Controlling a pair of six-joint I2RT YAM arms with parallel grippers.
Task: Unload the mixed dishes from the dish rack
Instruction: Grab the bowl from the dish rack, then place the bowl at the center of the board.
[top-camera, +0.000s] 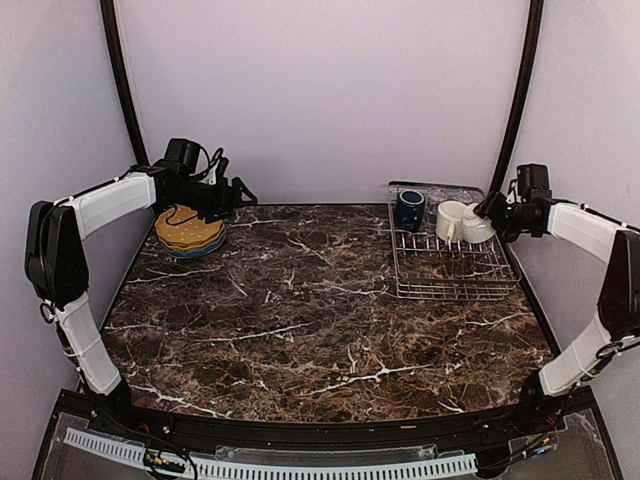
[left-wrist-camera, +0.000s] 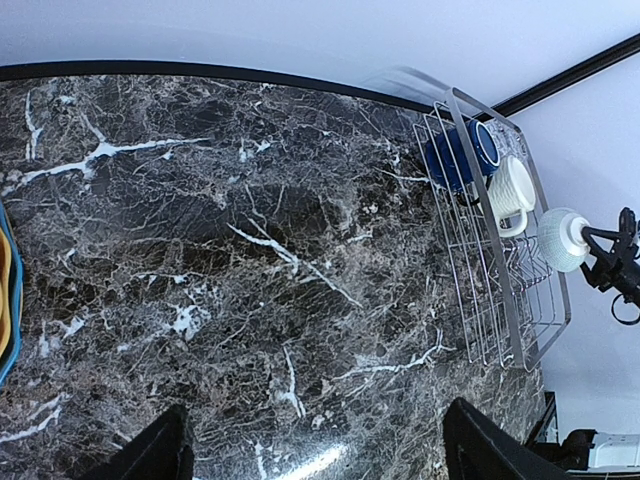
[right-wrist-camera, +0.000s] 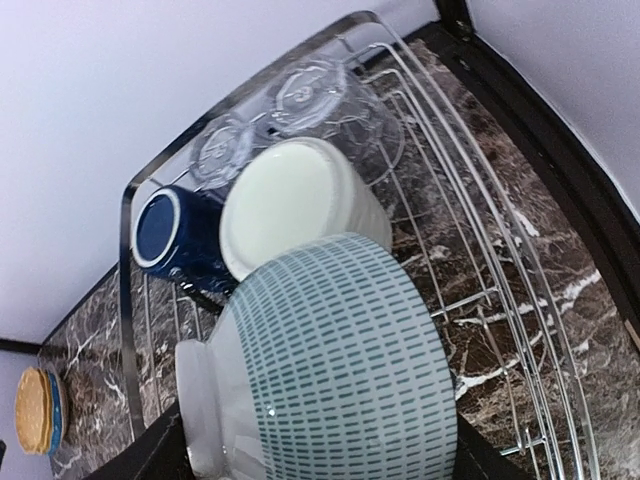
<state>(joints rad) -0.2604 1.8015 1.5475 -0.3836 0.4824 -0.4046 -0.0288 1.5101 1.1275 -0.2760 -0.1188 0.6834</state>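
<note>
The dish rack (top-camera: 452, 287) stands at the far right of the marble table. In it lie a dark navy mug (top-camera: 409, 209), a cream mug (top-camera: 450, 220) and clear glass tumblers (right-wrist-camera: 330, 100) at the far end. My right gripper (top-camera: 487, 213) is shut on the small pale greenish bowl (right-wrist-camera: 340, 360), which is tipped on its side over the rack's right part. The yellow plates (top-camera: 190, 230) are stacked at the far left on a blue plate (top-camera: 197, 250). My left gripper (top-camera: 243, 193) is open and empty, just right of that stack, above the table.
The rack's near half (right-wrist-camera: 500, 300) holds only bare wires. A black frame edge (right-wrist-camera: 540, 120) runs close along the rack's right side. The purple back wall (top-camera: 320, 100) stands right behind the rack and the plates.
</note>
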